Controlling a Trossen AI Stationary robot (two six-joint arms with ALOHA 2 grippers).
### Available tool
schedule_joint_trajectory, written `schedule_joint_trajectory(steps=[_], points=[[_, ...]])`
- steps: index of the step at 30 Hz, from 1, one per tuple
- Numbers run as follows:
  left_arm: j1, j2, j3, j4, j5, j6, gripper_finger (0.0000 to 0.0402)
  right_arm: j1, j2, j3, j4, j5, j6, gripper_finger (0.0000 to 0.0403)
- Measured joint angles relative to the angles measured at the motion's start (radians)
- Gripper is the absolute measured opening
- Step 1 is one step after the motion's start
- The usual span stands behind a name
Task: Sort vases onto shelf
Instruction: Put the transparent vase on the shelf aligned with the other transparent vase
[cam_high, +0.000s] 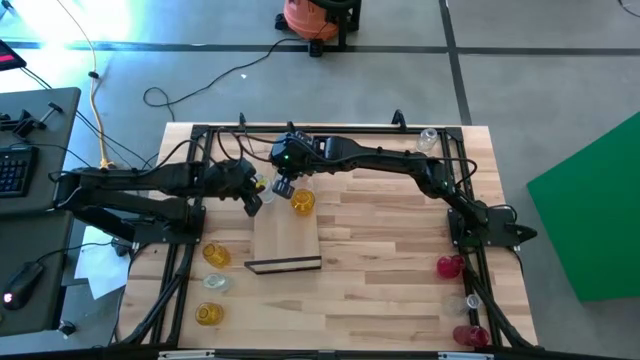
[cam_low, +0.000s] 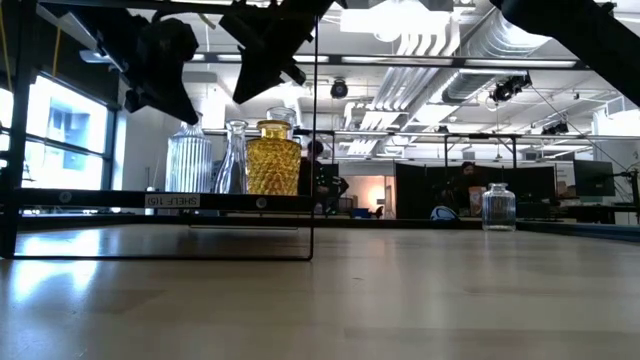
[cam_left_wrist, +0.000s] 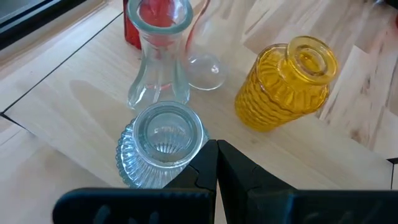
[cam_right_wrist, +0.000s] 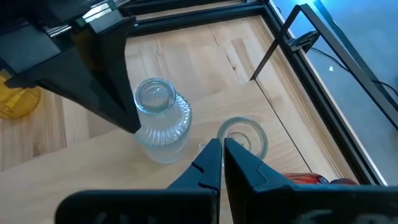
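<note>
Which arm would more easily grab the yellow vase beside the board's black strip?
Probably left. The amber vase stands beside the shelf, on the side of the left gripper; the right gripper would have to cross the shelf.

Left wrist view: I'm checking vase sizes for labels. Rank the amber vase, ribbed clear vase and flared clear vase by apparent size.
1. Amber vase, largest.
2. Ribbed clear vase and flared clear vase look alike; the ribbed one is nearer the camera and partly hidden, so unranked.
</note>
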Motion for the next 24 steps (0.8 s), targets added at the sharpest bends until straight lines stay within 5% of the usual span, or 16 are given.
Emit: schedule_joint_trajectory(steps=[20,24], points=[[0.01,0.0,0.0,-0.051,-0.023,-0.004,0.0,0.0,0.0,0.0,-0.015,-0.003,-0.006,0.0],[0.01,0.0,0.0,0.003,0.055,-0.004,0.0,0.0,0.0,0.0,-0.014,-0.003,-0.005,0.0]])
